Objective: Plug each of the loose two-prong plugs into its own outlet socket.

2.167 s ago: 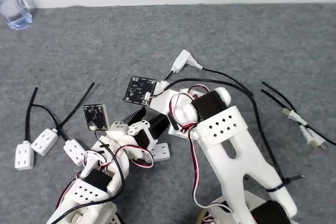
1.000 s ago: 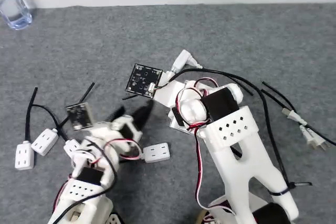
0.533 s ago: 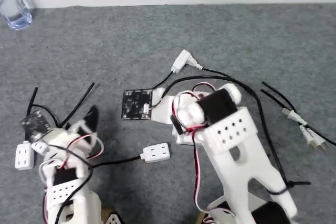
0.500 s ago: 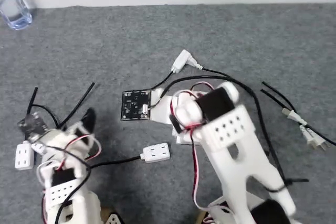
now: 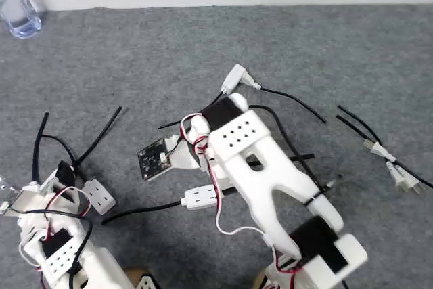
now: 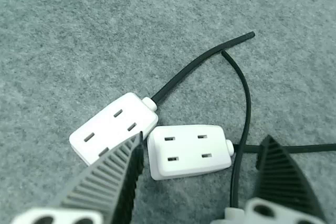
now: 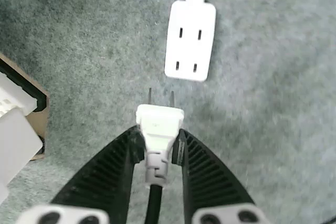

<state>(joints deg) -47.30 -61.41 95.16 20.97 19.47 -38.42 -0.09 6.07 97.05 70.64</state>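
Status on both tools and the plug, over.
Right tool shut on plug, prongs facing outlet socket, apart. Left tool open over two sockets. Gap unobstructed.

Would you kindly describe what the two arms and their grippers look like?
The left arm and right arm are white plastic with black motors and looped red, black and white wires. The left gripper and right gripper are black and ribbed.

Black ribbed fingers (image 7: 113,171) of the right gripper (image 7: 159,132) flank a white two-prong plastic plug (image 7: 160,119) with a black cord. Ahead of them lies a white rectangular outlet socket (image 7: 190,40) with dark slots. By the black ridged fingers (image 6: 115,177) of the left gripper (image 6: 203,139) lie two white plastic socket blocks (image 6: 189,150) with black cords on mottled grey carpet (image 6: 79,24).
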